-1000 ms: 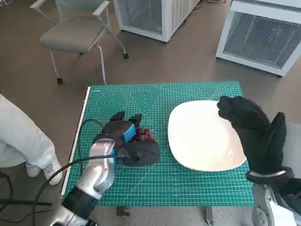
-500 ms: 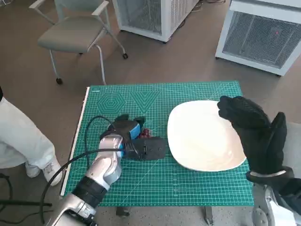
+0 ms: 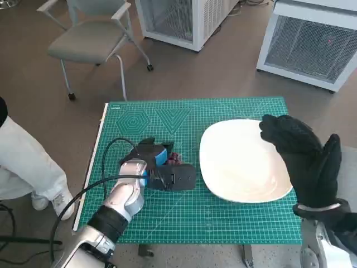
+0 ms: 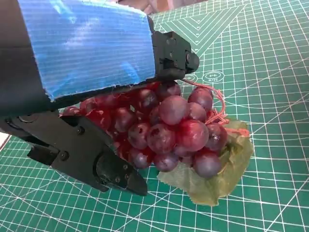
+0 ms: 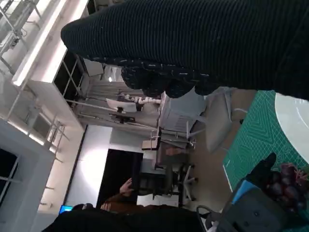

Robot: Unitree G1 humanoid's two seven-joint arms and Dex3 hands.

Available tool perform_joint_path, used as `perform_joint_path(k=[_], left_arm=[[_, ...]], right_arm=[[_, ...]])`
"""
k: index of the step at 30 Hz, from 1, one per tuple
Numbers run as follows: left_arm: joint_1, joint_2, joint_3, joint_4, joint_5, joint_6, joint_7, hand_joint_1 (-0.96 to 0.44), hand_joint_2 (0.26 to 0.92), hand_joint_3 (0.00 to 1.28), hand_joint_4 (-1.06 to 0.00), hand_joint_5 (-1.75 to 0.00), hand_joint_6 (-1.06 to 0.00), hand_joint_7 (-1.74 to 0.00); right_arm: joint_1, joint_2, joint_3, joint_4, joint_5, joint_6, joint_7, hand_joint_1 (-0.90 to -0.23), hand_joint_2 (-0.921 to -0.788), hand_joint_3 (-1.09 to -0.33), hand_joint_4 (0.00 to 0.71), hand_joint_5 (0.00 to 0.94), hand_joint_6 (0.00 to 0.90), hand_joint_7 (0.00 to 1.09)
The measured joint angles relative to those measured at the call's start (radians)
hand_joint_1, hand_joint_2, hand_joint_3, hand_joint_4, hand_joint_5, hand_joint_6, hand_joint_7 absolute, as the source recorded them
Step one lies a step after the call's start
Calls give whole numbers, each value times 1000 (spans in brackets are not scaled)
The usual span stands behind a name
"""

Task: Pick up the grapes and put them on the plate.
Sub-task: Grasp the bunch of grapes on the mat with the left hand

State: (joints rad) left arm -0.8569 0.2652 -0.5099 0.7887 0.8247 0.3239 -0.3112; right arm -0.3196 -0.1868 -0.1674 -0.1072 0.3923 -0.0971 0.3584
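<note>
**While the grapes are still off the plate: grasp stage, transfer not started**

With the left hand [image 3: 159,167] wrapped round the grapes [image 4: 169,128], fingers on both sides of the bunch, the grip looks made or nearly so. The bunch has not left the green mat [image 3: 223,218] on the counter; its leaf appears to lie on the mat. Grapes sit just beside the plate [image 3: 234,162], on its left-hand-side edge, not touching. Plate holds nothing. Right hand [image 3: 304,159] hovers over the plate's far edge from the grapes, fingers apart, holding nothing. Left: lift, carry over plate, release.
</note>
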Motion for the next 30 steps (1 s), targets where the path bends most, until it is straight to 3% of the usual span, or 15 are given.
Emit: perform_joint_path(k=[12, 15, 17, 18, 22, 25, 28, 30], left_arm=[[-27, -21, 3, 85, -52, -41, 58, -45, 782, 19, -40, -6, -249, -10], [-48, -30, 2, 129, -55, -55, 77, -27, 800, 27, -69, -17, -267, -16], [-61, -35, -1, 159, -56, -67, 91, 5, 829, 43, -152, -55, -293, -26], [-67, -36, -3, 174, -56, -75, 98, 48, 848, 69, -215, -197, -320, -36], [-86, -40, -13, 225, -55, -108, 136, 267, 874, 281, -384, -1133, -484, -110], [-93, -40, -26, 249, -51, -127, 169, 326, 820, 469, -390, -1433, -599, -190], [-94, -38, -37, 258, -46, -137, 195, 352, 769, 608, -383, -1580, -643, -274], [-94, -37, -41, 259, -45, -142, 200, 360, 754, 633, -396, -1601, -641, -309]], right_arm=[[1, 0, 0, 1, 0, 0, 0, -309, -921, -621, 353, 924, 235, 1070], [1, 1, 0, 2, 0, 0, 0, -308, -921, -622, 352, 924, 235, 1070], [1, 1, 0, 2, -1, 0, 0, -308, -921, -623, 352, 924, 235, 1070], [1, 1, 0, 2, -1, 0, 0, -308, -921, -623, 352, 924, 235, 1070], [1, 1, -1, 2, 0, 0, 0, -307, -921, -623, 352, 924, 234, 1070], [2, 0, -3, 2, 0, 0, 0, -308, -921, -623, 352, 924, 234, 1070], [2, 0, -5, 1, 0, 1, 0, -307, -921, -623, 352, 924, 234, 1071], [3, -1, -6, 1, 0, 1, 0, -305, -921, -624, 352, 924, 234, 1071]])
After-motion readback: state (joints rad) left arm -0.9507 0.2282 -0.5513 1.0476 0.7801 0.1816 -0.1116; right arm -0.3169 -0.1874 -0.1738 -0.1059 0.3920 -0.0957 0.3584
